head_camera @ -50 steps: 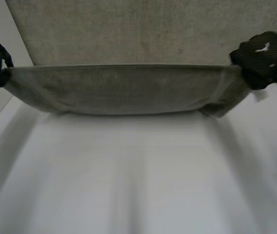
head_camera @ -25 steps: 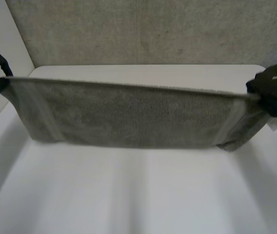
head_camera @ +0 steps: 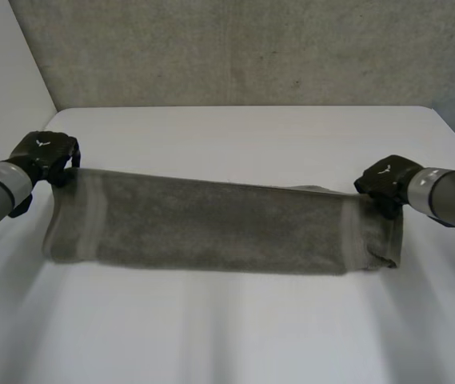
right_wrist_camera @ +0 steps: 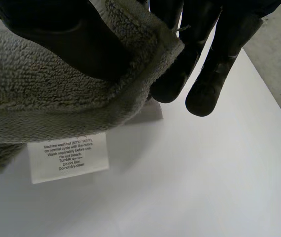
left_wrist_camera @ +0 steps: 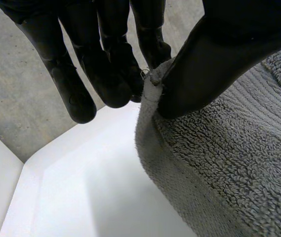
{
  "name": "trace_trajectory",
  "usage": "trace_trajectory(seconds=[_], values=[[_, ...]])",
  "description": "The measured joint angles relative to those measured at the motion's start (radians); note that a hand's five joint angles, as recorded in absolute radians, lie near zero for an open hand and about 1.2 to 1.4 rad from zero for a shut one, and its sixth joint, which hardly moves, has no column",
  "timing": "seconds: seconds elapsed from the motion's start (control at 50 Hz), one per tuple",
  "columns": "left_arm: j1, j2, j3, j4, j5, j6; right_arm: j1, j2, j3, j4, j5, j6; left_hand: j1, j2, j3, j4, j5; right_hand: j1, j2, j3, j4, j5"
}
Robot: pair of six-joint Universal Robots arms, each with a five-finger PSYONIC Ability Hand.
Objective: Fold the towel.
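White care label (right_wrist_camera: 67,157) hanging from the towel (right_wrist_camera: 31,89) hem, reading: "Machine wash hot (60°C / 140°F), on normal cycle with like colors. Wash separately before use. Do not bleach. Tumble dry low. Do not iron. Do not dry-clean."

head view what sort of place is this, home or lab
Probably a lab bench: plain white table, grey concrete-looking wall behind, left hand and right hand pinching one towel.

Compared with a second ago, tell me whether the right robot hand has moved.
Yes. The right robot hand, pinching the towel, has come down from the table's far edge toward the camera and slightly inward.
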Motion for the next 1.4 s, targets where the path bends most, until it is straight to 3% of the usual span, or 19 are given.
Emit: trace_trajectory(seconds=[0.24,0.62,0.68,0.74,0.78,0.94,1.14,1.4], values=[[-0.046,-0.141,0.171,0.002,-0.082,-0.004,0.049,0.176,-0.168,-0.052,0.015,0.015,0.0,0.0,0.0,0.0,0.0,0.0,0.0,0.0,0.0,0.0],[-0.046,-0.166,0.174,0.006,-0.104,0.008,0.077,0.25,-0.235,-0.202,0.021,0.002,0.0,0.0,0.0,0.0,0.0,-0.062,-0.087,-0.089,-0.082,-0.129],[-0.047,-0.167,0.175,0.006,-0.108,0.011,0.077,0.255,-0.236,-0.218,0.022,0.003,-0.055,-0.048,-0.049,-0.051,-0.047,-0.308,-0.331,-0.329,-0.321,-0.363],[-0.047,-0.165,0.176,0.005,-0.11,0.013,0.077,0.257,-0.235,-0.228,0.025,0.004,-0.511,-0.54,-0.536,-0.542,-0.53,-0.645,-0.667,-0.662,-0.642,-0.709],[-0.047,-0.163,0.177,0.005,-0.111,0.014,0.077,0.257,-0.234,-0.23,0.029,0.005,-0.617,-0.638,-0.637,-0.643,-0.631,-0.765,-0.79,-0.788,-0.78,-0.854],[-0.053,-0.146,0.178,-0.002,-0.128,0.015,0.076,0.248,-0.235,-0.236,0.05,0.011,-0.708,-0.735,-0.735,-0.74,-0.728,-0.947,-0.969,-0.971,-0.982,-1.063],[-0.048,-0.089,0.142,-0.031,-0.134,0.014,0.069,0.123,-0.191,-0.258,0.056,0.098,-0.758,-0.785,-0.786,-0.791,-0.779,-1.084,-1.094,-1.098,-1.083,-1.146],[-0.017,0.102,-0.074,-0.042,-0.104,0.011,0.061,-0.236,0.221,-0.268,0.062,0.259,-0.758,-0.787,-0.786,-0.791,-0.78,-1.09,-1.094,-1.098,-1.083,-1.146]])
